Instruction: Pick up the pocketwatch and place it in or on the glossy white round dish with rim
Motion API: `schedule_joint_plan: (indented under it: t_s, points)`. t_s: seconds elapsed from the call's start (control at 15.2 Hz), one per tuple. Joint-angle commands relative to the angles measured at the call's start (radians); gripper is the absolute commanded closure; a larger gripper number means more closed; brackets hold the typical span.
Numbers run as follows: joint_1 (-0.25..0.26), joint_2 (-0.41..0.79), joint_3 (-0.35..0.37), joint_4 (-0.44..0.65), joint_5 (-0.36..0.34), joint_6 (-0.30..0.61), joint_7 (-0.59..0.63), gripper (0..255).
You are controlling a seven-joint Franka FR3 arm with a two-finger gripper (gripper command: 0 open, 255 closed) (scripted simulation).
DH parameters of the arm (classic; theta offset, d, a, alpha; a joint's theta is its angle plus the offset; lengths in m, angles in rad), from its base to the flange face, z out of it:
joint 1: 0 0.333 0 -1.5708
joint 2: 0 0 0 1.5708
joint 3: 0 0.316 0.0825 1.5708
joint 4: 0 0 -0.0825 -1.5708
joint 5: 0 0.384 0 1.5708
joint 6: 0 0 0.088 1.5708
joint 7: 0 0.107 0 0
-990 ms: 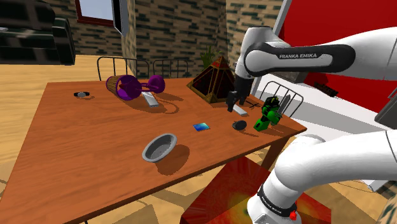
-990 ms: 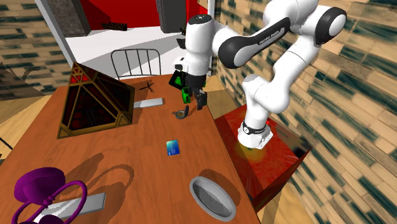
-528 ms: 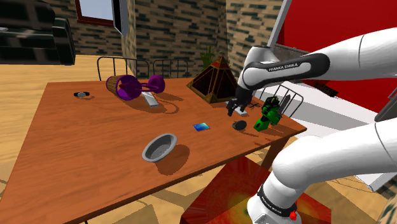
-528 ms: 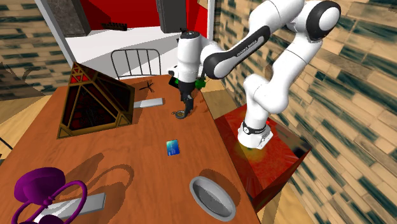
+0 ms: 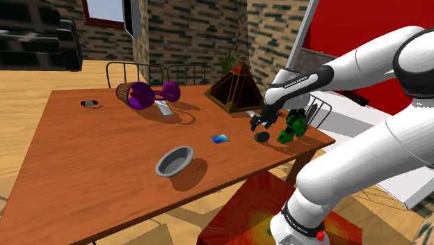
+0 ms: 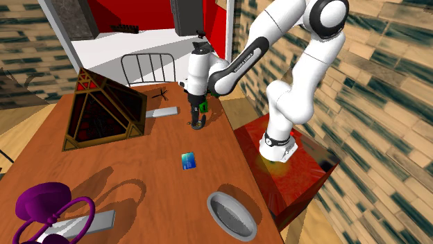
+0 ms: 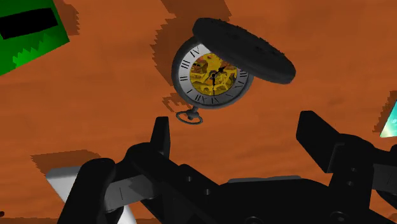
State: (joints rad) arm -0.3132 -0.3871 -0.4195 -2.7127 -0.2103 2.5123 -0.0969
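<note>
Brown table point(image 5: 90, 167) bearing an open pocketwatch point(image 5: 261, 137), a grey rimmed dish point(image 5: 173, 161), a blue card point(image 5: 220, 138), a dark pyramid-shaped case point(image 5: 235, 89), a purple object point(image 5: 142, 95) and a green object point(image 5: 292, 127).

We see an arm point(image 5: 362, 160) of smooth, rounded white shells, with dark grey and black joints between them; the link just behind the fingers point(image 7: 160, 137) wears a dark band point(image 5: 299, 78) with small white FRANKA EMIKA lettering; farthest from the fingers, at the foot, we find a black collar point(image 5: 300, 226) with white markings and a red spot; the gripper point(image 7: 235, 124) is black all over; its fingers are blocky and flat-ended, widening into stepped, angular mounts; behind them the hand's body is matt black, with a few small round screw recesses and a greyer face beside one finger's root.
</note>
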Motion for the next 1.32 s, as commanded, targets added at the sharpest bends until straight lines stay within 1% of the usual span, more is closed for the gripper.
schedule_joint_plan:
  t_s: [0.0,0.33,0.46,0.99,1.06,1.25]
  points:
    - [-0.003,0.031,-0.024,-0.003,0.011,0.047,-0.01,0]
    - [0.02,0.113,-0.048,-0.013,0.041,0.137,-0.032,0]
    - [0.036,0.158,-0.062,-0.016,0.065,0.183,-0.05,0]
    - [0.035,0.158,-0.062,-0.016,0.065,0.183,-0.05,0]
    - [0.035,0.158,-0.062,-0.016,0.065,0.183,-0.05,255]
    - [0.036,0.16,-0.062,-0.015,0.066,0.184,-0.05,255]
